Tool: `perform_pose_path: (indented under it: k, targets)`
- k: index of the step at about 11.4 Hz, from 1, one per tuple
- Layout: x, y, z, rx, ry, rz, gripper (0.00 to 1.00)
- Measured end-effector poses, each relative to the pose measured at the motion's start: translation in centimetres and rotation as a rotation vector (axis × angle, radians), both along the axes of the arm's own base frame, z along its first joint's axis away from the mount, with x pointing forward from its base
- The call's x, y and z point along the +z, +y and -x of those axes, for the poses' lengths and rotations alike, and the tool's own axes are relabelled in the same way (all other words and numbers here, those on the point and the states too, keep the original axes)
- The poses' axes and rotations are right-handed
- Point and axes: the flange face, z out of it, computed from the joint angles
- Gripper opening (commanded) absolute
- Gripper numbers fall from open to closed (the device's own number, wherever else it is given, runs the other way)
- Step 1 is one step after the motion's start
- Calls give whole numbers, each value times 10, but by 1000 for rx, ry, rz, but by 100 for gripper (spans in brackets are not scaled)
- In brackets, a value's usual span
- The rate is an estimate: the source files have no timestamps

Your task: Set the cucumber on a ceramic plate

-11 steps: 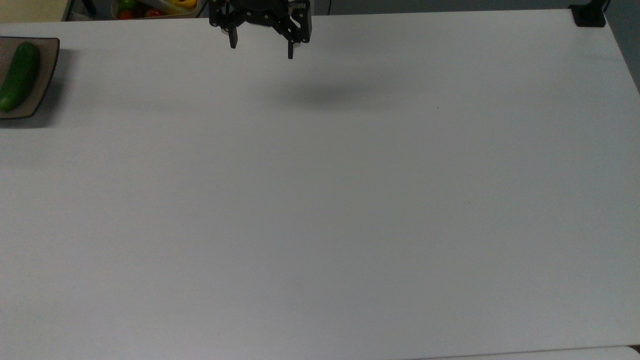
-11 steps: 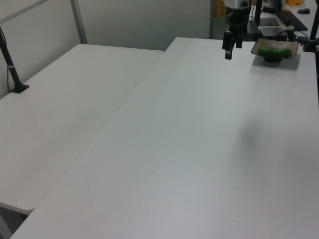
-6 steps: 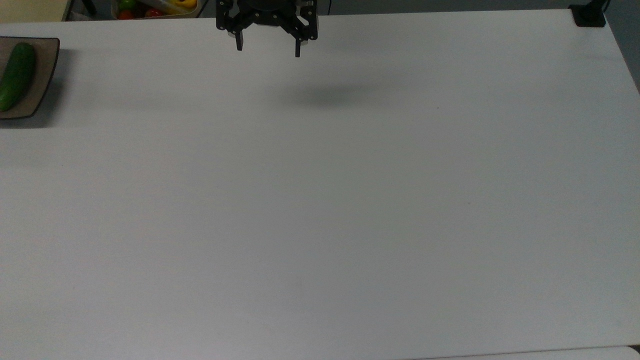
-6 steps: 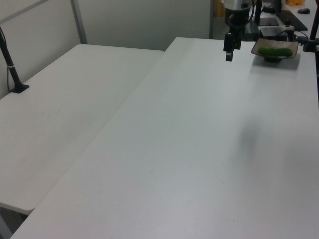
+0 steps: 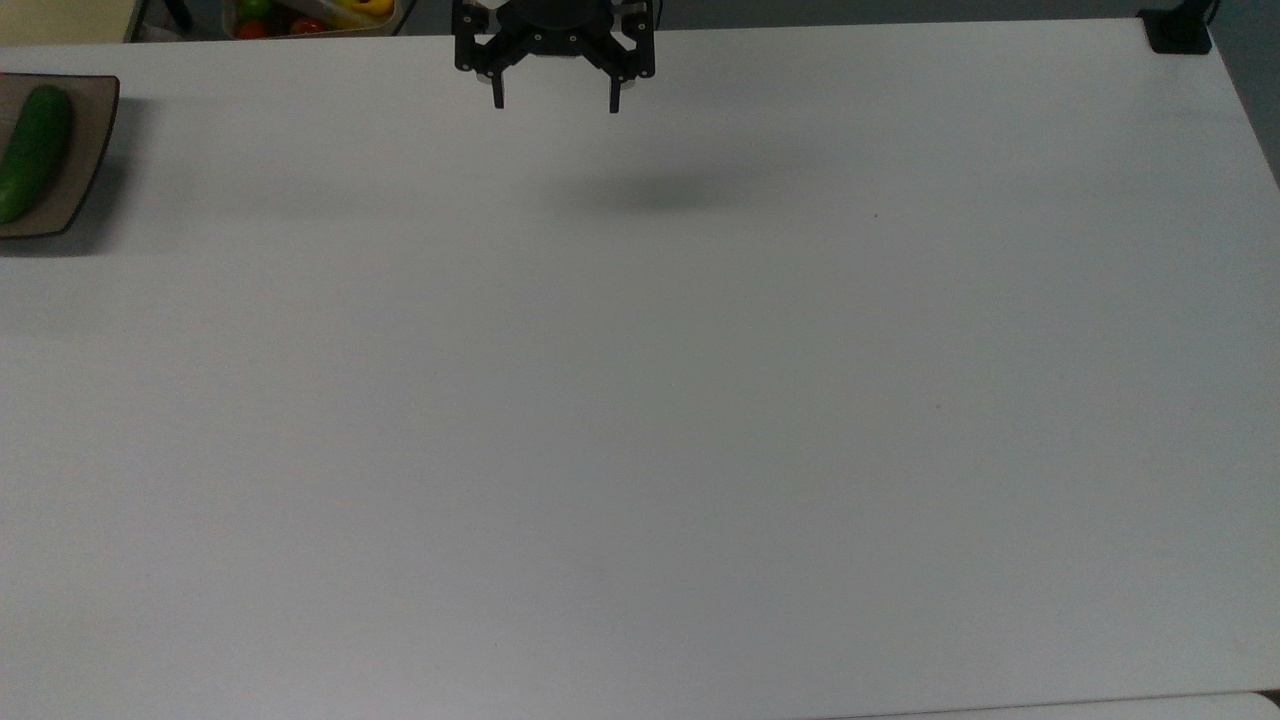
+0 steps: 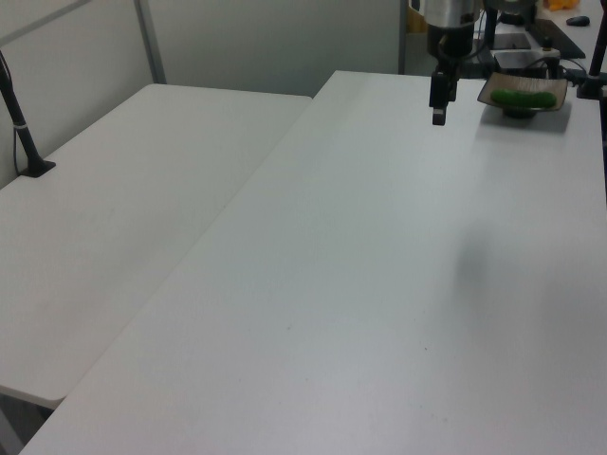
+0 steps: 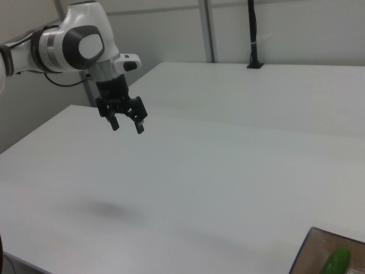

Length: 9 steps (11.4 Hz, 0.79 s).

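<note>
Since a second ago, your gripper (image 5: 555,103) has slid toward the top view's right along the table's far edge, and the cucumber has shifted slightly on its plate.

You have the gripper hanging empty above the white table (image 5: 640,400), fingers (image 7: 138,129) spread wide apart and pointing down, its shadow on the bare surface below. Your cucumber (image 5: 33,152) lies lengthwise on the ceramic plate (image 5: 88,150) at the top view's far left edge, well apart from the gripper. In the left view, the plate looks perhaps slightly raised at its edges, with the cucumber resting across its middle. You can see the arm (image 7: 63,43) reaching in from the right view's left.
</note>
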Motion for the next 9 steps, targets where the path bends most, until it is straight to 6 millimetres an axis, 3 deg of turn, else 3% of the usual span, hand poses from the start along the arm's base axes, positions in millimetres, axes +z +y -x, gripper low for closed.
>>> perform_pose_path:
  k: [9]
  targets:
    - [0, -15, -2, -25, 0, 3, 100]
